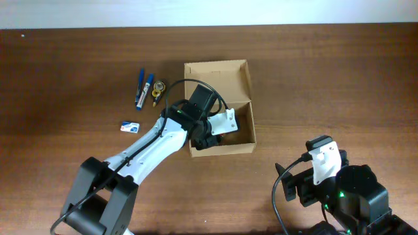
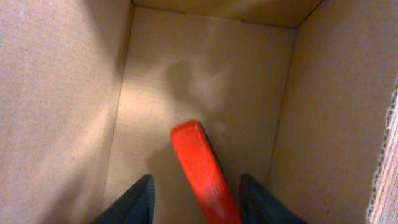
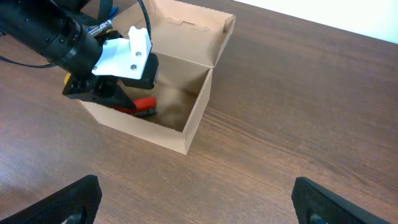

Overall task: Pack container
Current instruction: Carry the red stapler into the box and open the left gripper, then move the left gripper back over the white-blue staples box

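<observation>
The container [image 1: 222, 149] is a brown cardboard box at the table's middle, with its flap lid [image 1: 215, 81] folded back on the far side. It also shows in the right wrist view [image 3: 186, 127]. My left gripper [image 1: 208, 138] is down inside the box. In the left wrist view its fingers [image 2: 196, 205] are spread, with a red oblong object [image 2: 199, 165] between them over the box floor; there is a gap on the left side. The red object also shows in the right wrist view [image 3: 142, 103]. My right gripper [image 3: 196, 199] is open and empty over bare table, right of the box.
Two blue pens [image 1: 140, 85] and a small yellow tape dispenser [image 1: 159, 91] lie left of the box. A small white and blue item [image 1: 130, 126] lies nearer the front left. The right arm's base [image 1: 346, 196] sits at the front right.
</observation>
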`<state>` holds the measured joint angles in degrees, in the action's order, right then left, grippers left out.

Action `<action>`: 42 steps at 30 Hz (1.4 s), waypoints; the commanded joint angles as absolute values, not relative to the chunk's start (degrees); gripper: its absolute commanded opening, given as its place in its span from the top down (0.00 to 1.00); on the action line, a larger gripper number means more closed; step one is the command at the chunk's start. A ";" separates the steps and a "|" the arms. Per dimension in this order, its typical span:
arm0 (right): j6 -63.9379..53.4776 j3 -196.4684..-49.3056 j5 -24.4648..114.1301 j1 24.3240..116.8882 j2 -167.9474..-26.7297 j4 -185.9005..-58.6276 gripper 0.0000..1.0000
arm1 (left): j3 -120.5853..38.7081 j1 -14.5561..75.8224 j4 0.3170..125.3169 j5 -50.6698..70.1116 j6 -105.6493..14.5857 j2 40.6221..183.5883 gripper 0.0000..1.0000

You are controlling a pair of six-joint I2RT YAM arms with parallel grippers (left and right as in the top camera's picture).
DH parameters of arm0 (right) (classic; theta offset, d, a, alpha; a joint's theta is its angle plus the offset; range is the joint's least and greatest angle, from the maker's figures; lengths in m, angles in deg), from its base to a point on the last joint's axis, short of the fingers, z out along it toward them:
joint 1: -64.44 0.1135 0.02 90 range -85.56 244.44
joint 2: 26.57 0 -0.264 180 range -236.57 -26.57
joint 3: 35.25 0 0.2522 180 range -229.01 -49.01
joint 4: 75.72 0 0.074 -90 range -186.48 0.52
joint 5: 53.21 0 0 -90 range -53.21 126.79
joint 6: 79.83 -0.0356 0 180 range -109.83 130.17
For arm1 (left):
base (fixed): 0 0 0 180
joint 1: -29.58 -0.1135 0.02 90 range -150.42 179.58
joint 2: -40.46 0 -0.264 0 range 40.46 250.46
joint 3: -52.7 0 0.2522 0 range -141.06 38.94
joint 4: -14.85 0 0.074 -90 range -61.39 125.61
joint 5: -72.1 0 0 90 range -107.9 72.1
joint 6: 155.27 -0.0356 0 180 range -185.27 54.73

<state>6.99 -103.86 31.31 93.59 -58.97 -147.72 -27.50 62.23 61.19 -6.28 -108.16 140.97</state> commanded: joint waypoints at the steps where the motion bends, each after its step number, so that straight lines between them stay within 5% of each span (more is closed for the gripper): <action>1: 6.79 -103.93 31.01 94.05 -58.58 -147.54 0.01 | -28.66 61.99 61.23 -5.69 -108.91 141.16 0.57; 13: 6.79 -103.93 31.01 94.05 -58.58 -147.54 0.01 | -34.25 61.99 61.23 -5.75 -103.77 135.72 0.56; 22: 6.79 -103.93 31.01 94.05 -58.58 -147.54 0.01 | -38.45 61.59 67.88 -28.35 -88.43 124.25 0.55; 33: 6.79 -103.93 31.01 94.05 -58.58 -147.54 0.01 | -37.49 42.64 82.26 -29.32 -71.77 118.98 0.55; 42: 6.79 -103.93 31.01 94.05 -58.58 -147.54 0.01 | -34.56 33.64 82.17 -25.88 -78.37 120.29 0.25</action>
<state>6.94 -103.86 31.31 93.59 -58.97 -147.72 -35.41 35.52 82.06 -28.42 -75.86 119.74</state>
